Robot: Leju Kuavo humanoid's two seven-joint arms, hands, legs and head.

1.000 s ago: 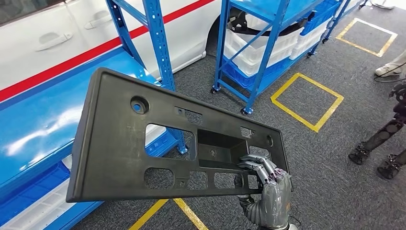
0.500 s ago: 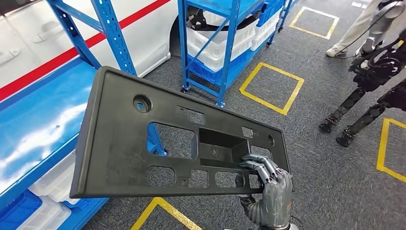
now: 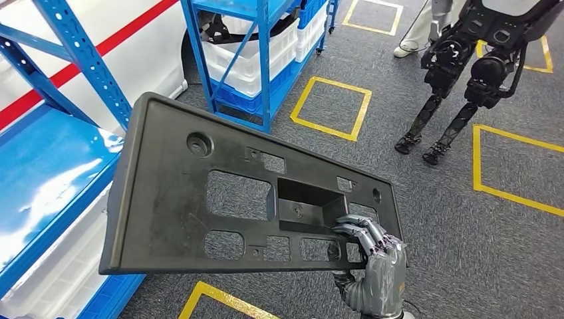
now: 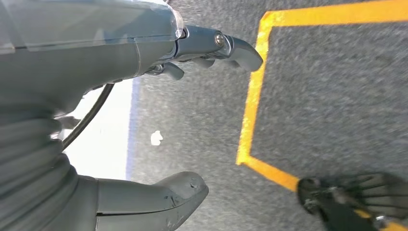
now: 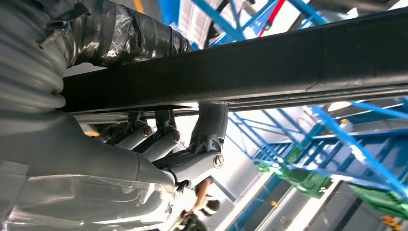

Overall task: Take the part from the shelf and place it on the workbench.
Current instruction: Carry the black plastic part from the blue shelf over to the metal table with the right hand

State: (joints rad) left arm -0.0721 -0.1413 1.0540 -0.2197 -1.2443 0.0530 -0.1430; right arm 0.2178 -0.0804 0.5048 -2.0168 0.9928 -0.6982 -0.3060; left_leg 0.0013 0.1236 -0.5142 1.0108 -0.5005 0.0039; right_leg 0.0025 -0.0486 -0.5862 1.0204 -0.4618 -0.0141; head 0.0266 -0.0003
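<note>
The part is a large flat black plastic panel with several rectangular cut-outs and a round hole. It is held up in the air, tilted, in the middle of the head view. My right hand grips its lower right edge, fingers hooked over the front face. In the right wrist view the panel's dark edge runs across the picture with my right hand clamped on it from below. My left hand hangs over the grey carpet, thumb and fingers apart, holding nothing.
A blue shelf stands at the left, a second blue rack with white crates behind it. Yellow floor squares mark the grey carpet. Another dark legged robot and a person's legs stand at the far right.
The whole scene has slid left as the camera turned right: the shelf and the white car moved out, the other robot came closer in. The panel stays held the same way.
</note>
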